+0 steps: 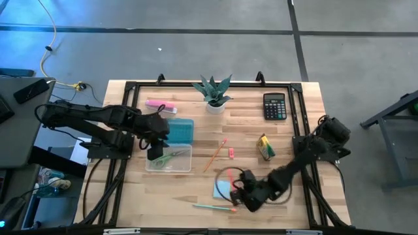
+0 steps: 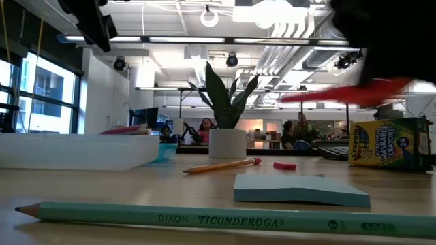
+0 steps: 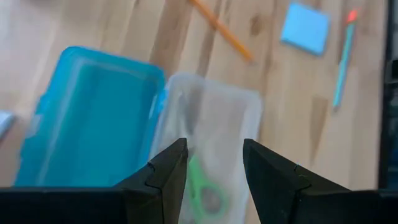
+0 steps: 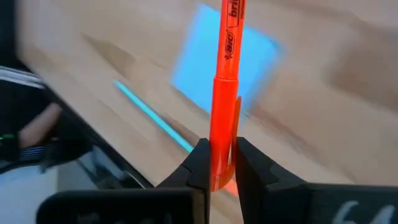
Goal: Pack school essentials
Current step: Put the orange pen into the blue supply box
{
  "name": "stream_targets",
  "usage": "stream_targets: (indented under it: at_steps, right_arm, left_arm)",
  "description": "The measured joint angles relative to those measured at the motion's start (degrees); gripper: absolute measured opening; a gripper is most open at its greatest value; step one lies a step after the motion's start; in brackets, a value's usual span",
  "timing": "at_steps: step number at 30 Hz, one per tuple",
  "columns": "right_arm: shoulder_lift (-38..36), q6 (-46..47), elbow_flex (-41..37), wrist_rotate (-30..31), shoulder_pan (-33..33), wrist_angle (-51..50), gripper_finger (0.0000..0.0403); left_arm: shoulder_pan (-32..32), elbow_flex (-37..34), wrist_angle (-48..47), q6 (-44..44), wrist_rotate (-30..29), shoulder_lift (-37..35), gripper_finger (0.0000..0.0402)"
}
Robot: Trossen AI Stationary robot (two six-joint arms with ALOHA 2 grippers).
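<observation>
The right gripper (image 4: 217,163) is clamping the red pen (image 4: 226,81) between nearly closed fingers, holding it lifted above the front of the table, over the blue sticky-note pad (image 1: 223,188). In the right wrist view the pen's long axis is running straight out from the fingers. In the low view the pen (image 2: 354,92) is lying almost level, tilting slightly, above the crayon box (image 2: 388,144). The teal pencil (image 1: 213,207) is lying along the front edge, and the orange pencil (image 1: 215,155) is lying diagonally mid-table. The left gripper (image 3: 214,165) is hanging with fingers apart and empty over the clear case (image 1: 171,158), where the green-handled scissors (image 3: 204,186) are lying.
</observation>
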Motion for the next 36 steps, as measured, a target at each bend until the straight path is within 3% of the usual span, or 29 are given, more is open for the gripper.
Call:
stream_targets:
  at_steps: [9, 18, 24, 31, 36]
  right_arm:
    - [-0.09, -21.58, 0.0, -0.43, -12.81, 15.93, 0.0029]
    - [-0.13, -36.13, 0.09, -2.0, -22.86, 27.68, 0.003]
    - [-0.2, -46.43, 6.14, -3.42, -27.32, 24.14, 0.003]
    - [-0.2, -54.7, 13.16, -4.7, -30.77, 14.68, 0.003]
    - [-0.17, -60.33, 16.48, -4.55, -32.1, 13.77, 0.003]
  left_arm:
    - [0.0, 0.14, -6.71, 1.9, -4.96, -8.16, 0.0145]
    - [0.0, 0.14, -9.6, 1.16, -5.07, -14.96, 0.0145]
    - [0.0, -0.56, -12.57, -3.57, -4.54, -16.77, 0.0145]
    - [0.0, -6.23, -12.69, -10.64, -4.51, -19.64, 0.0145]
    - [0.0, -8.57, -12.69, -13.76, -5.26, -20.58, 0.0145]
